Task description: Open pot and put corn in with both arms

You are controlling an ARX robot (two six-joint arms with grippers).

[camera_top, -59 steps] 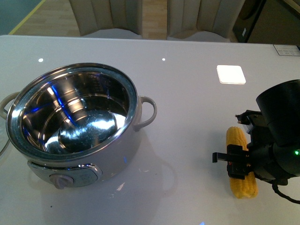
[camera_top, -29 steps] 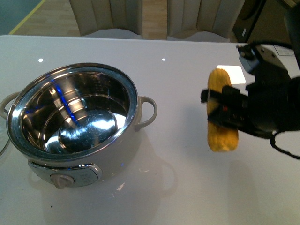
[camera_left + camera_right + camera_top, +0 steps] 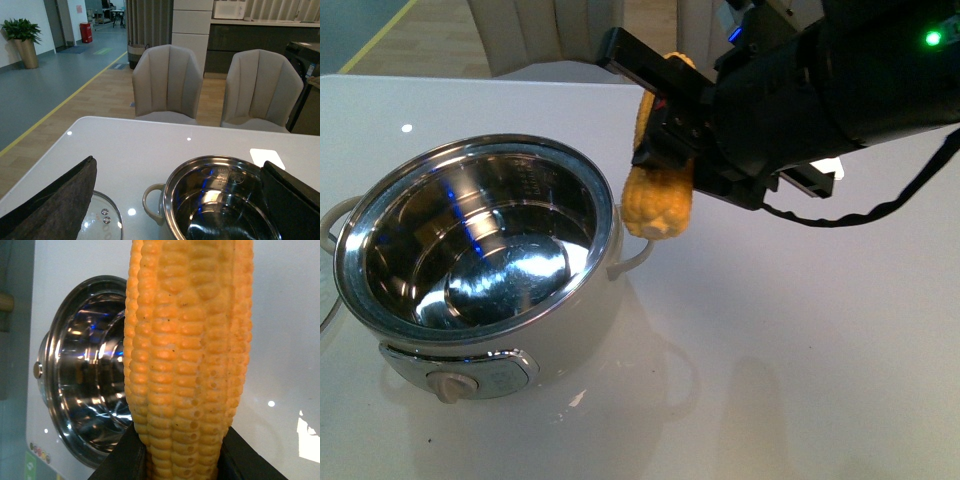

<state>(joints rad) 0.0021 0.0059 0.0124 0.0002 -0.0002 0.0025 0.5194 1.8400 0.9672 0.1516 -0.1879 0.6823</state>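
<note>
Corn (image 3: 658, 205) hangs upright in right hand (image 3: 667, 132) beside pot (image 3: 575, 335).

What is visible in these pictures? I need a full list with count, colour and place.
pot: 1, cream, steel inside, on table, open, empty
lid: 1, clear glass, on table beside pot
corn: 1, yellow, in air by pot's rim
table: 1, white, under the pot
chairs: 2, beige, behind table
plant: 1, green, far back on floor
right claw: 1, black, shut on corn
left claw: 1, black, open, near pot
</note>
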